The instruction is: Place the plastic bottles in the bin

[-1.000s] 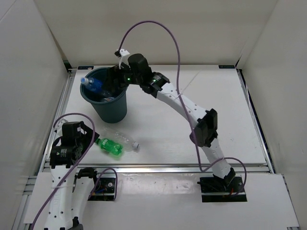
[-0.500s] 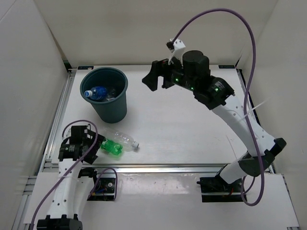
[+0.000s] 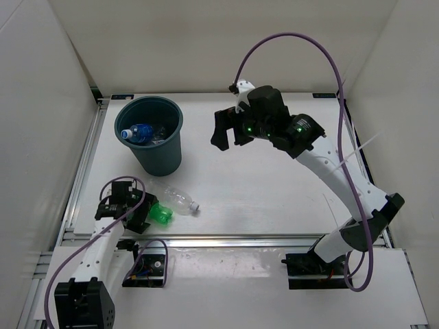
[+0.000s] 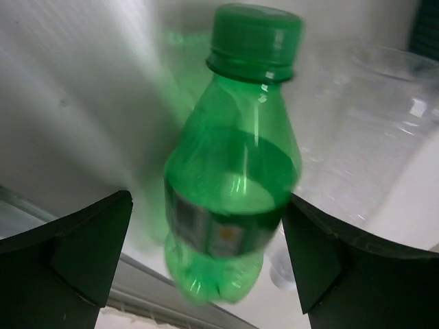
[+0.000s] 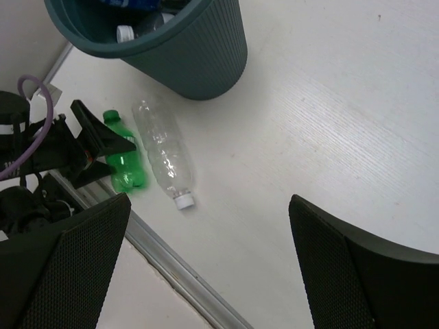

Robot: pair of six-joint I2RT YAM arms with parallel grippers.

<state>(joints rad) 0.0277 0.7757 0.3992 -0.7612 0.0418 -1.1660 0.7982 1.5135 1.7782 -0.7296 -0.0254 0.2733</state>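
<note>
The dark teal bin (image 3: 168,159) stands at the back left, with a blue-labelled bottle (image 3: 137,131) lying inside. A white cap (image 5: 124,31) also shows in the bin. A green bottle with a green cap (image 3: 160,214) and a clear bottle with a white cap (image 3: 178,200) lie side by side in front of the bin. My left gripper (image 3: 143,211) is open, with its jaws on either side of the green bottle's (image 4: 230,199) middle. My right gripper (image 3: 230,136) is open and empty, high above the table to the right of the bin.
The table's metal front rail (image 3: 226,241) runs just beyond the green bottle. White walls enclose the table on three sides. The purple cable of the right arm (image 3: 288,41) loops high over the back.
My right gripper has pulled away from over the bin, to the right. The blue-labelled bottle now lies inside the bin. My left gripper has moved right, up to the green bottle.
</note>
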